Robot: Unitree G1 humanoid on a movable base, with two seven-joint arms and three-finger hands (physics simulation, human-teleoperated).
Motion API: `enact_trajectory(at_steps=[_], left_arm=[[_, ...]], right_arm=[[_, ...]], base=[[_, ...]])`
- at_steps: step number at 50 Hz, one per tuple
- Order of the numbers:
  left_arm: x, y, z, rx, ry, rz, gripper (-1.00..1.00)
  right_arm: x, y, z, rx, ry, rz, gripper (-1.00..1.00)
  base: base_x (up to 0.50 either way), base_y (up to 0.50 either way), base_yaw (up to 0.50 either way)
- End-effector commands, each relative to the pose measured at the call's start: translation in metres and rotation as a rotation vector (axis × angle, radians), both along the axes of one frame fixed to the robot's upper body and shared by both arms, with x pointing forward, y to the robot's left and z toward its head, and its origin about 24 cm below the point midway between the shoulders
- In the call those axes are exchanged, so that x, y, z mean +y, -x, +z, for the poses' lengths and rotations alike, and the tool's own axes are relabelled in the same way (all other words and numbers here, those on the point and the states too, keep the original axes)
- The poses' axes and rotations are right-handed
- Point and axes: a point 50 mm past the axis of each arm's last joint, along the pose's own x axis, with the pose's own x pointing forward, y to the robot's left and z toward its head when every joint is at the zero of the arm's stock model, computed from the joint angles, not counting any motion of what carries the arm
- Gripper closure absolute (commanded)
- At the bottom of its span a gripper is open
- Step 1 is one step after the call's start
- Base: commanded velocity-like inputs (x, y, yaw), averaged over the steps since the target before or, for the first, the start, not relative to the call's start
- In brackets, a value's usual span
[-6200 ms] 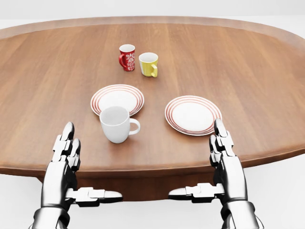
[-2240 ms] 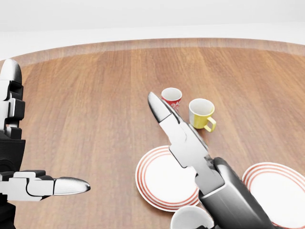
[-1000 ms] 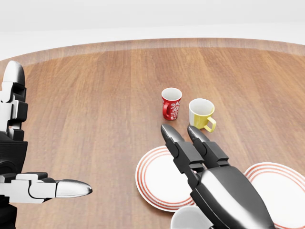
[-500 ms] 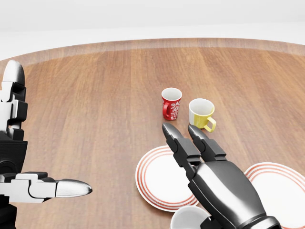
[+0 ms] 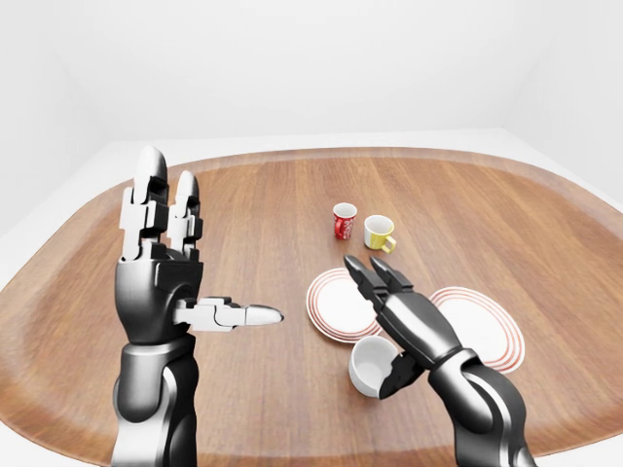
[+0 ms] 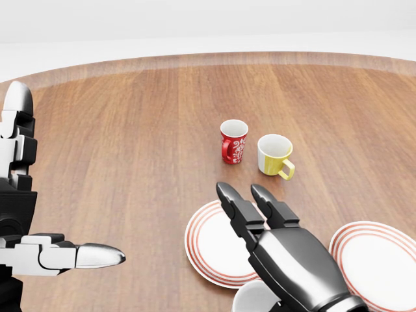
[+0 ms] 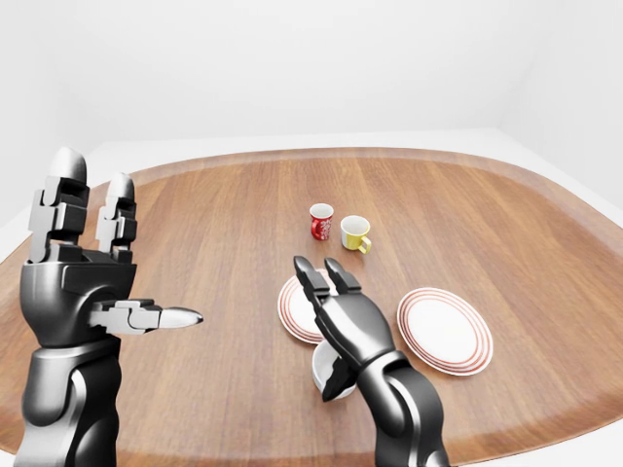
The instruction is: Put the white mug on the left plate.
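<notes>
The right hand [image 5: 404, 321] hangs over the white mug [image 5: 370, 367], just below the left plate [image 5: 336, 304], fingers spread. A bump could tip it.

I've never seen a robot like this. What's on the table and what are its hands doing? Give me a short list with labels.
table: brown oval wooden table
white mug: near the bottom edge, upright, just below the left plate
left plate: red-rimmed, nothing on it
right plate: red-rimmed, nothing on it
other mugs: red mug and yellow mug, side by side above the plates
right hand: fingers extended, over and beside the white mug, not closed
left hand: raised, open, holding nothing
</notes>
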Motion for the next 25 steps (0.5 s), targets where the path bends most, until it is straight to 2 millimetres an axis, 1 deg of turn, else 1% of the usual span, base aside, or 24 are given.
enact_trajectory(at_steps=[1, 25], left_arm=[[0.0, 0.0, -0.001, 0.005, -0.001, -0.001, -1.0], [-0.001, -0.001, -0.002, 0.009, -0.003, -0.003, -1.0]], right_arm=[[0.001, 0.0, -0.011, 0.051, 0.03, -0.002, -1.0], [-0.002, -0.007, -0.023, 0.098, 0.072, -0.026, -1.0]], base=[[0.0, 0.0, 0.0], [0.0, 0.0, 0.0]])
